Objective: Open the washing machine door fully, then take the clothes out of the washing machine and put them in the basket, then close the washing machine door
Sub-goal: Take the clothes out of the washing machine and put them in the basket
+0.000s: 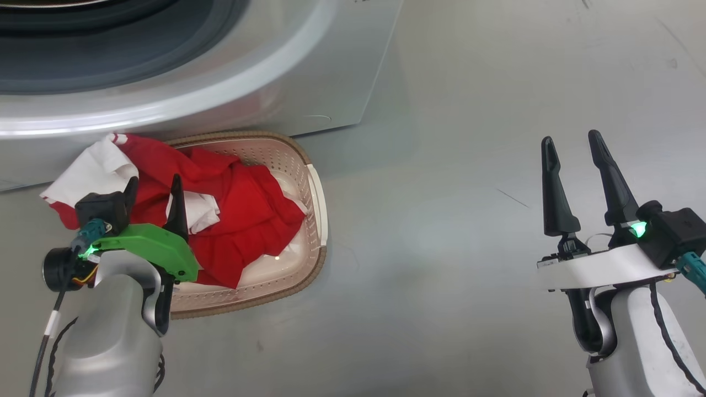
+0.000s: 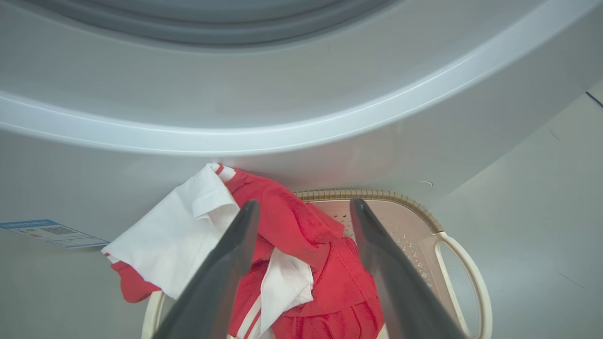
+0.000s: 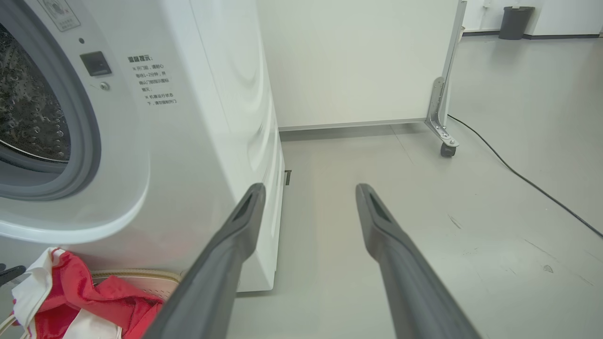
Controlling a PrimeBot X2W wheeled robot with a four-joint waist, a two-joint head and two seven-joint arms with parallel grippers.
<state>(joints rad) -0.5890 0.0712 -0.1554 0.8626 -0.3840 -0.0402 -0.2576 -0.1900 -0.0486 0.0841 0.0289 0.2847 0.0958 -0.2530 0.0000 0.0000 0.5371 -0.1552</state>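
Dark plastic fingers of the left gripper (image 1: 154, 187) stand apart and hold nothing, poised just above the clothes (image 1: 242, 204). The red-and-white garments lie heaped in the basket (image 1: 318, 193). One white-lined flap spills over the basket's rim on the robot's left, against the front of the washing machine (image 1: 309, 82). The basket sits on the floor (image 1: 469, 248), tight against the machine's base. The right gripper (image 1: 571, 142) hangs well apart over bare floor, its fingers likewise spread and empty. The fabric looks light, thin and limp, so it would likely bunch and drape rather than keep any shape. A pinch on a thick fold near the overhanging flap seems the surest hold for tucking it in.
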